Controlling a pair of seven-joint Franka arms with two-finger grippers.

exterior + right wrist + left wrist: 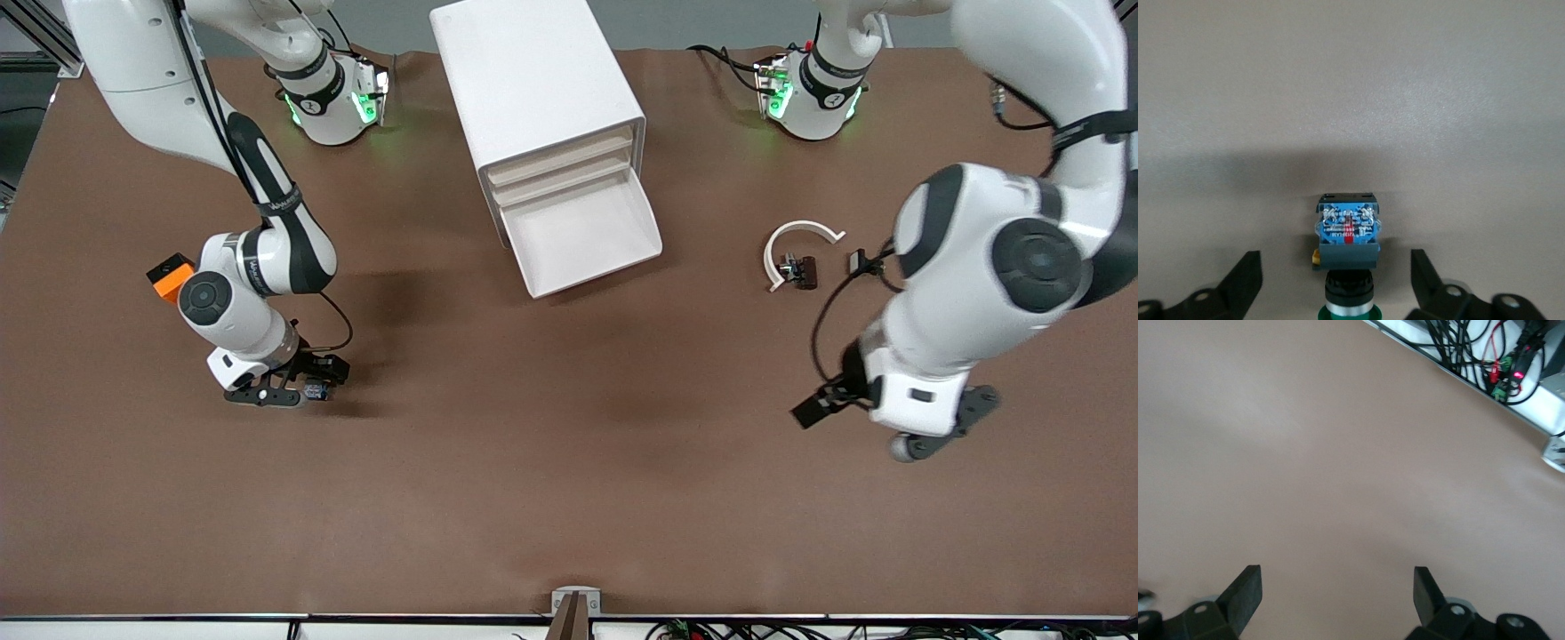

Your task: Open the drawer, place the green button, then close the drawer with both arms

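You see right claw [1337, 270] spread wide around button [1346, 233] on table [498, 462], lower left of frame. Left claw [1338, 593] wide open, empty, lower right. Drawer [582, 236] open.

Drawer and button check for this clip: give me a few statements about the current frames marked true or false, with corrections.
1. The lowest drawer of the cabinet is pulled out. True.
2. The button already lies in it. False: it lies on the table between the right gripper's open fingers.
3. The left gripper holds the orange cube. False: it is open and empty over bare table.
4. The white curved strip lies toward the left arm's end. True.
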